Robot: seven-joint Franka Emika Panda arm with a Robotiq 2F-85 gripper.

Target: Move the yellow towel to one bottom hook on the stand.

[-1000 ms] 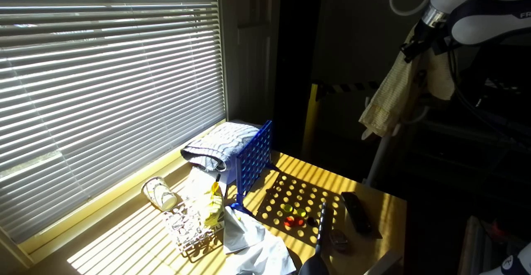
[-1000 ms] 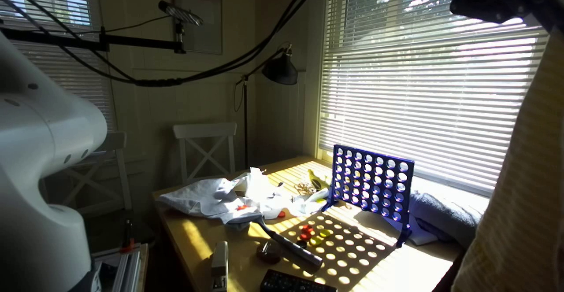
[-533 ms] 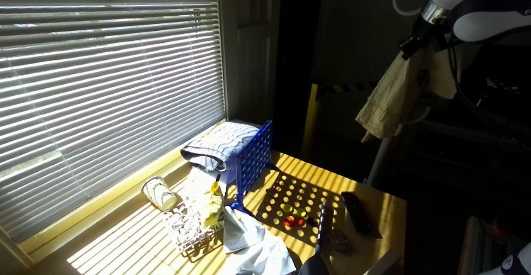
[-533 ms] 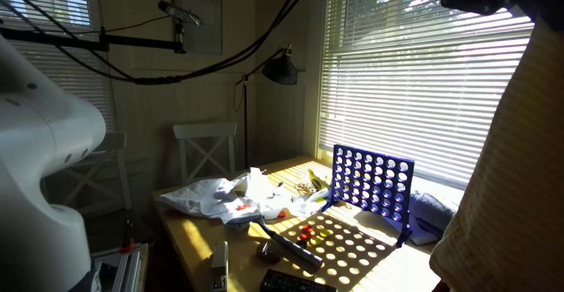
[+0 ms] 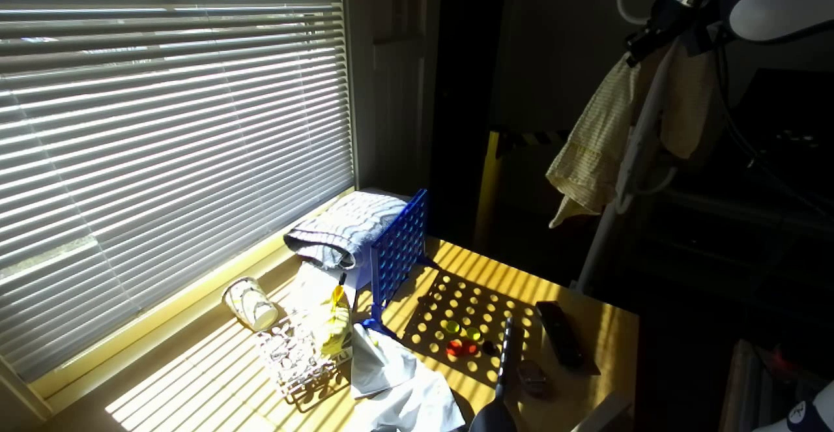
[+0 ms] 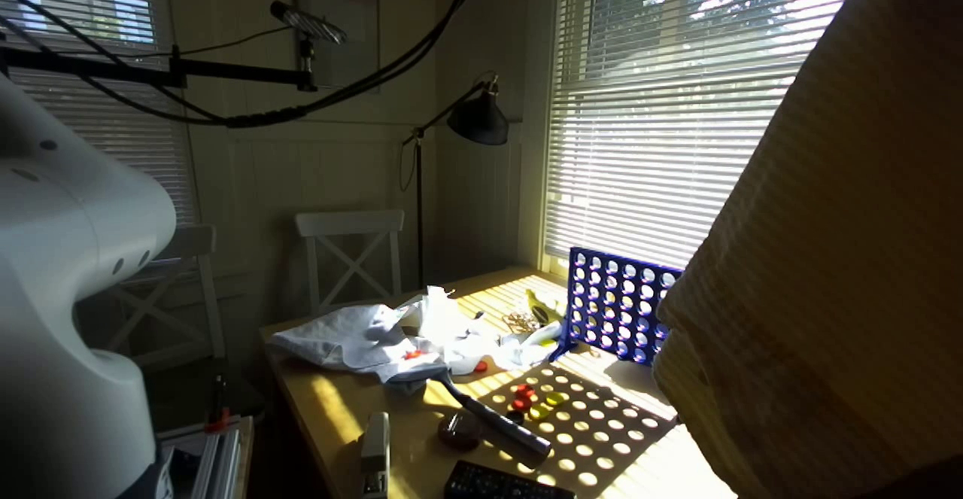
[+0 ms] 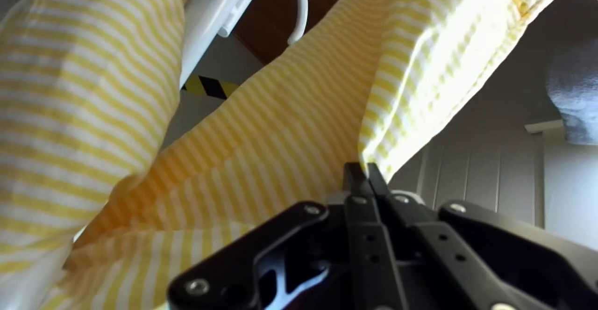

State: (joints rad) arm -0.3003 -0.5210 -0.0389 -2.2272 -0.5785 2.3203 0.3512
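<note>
One hand (image 7: pixel 367 169): is tightly pinching yellow towel (image 7: pixel 299 151)
Stand (image 7: pixel 204 34): is peeking past it
Lamp (image 6: pixel 479 119): is showing only in an exterior view

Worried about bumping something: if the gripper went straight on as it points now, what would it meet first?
Probably the yellow towel itself: the gripper pinches it, and its striped folds show just ahead in the wrist view. Depth there is unclear.

Both exterior views overlook the table (image 6: pixel 417 446)
The wrist view faces the yellow towel (image 7: pixel 280 146) (very near) past the gripper (image 7: pixel 364 168).
</note>
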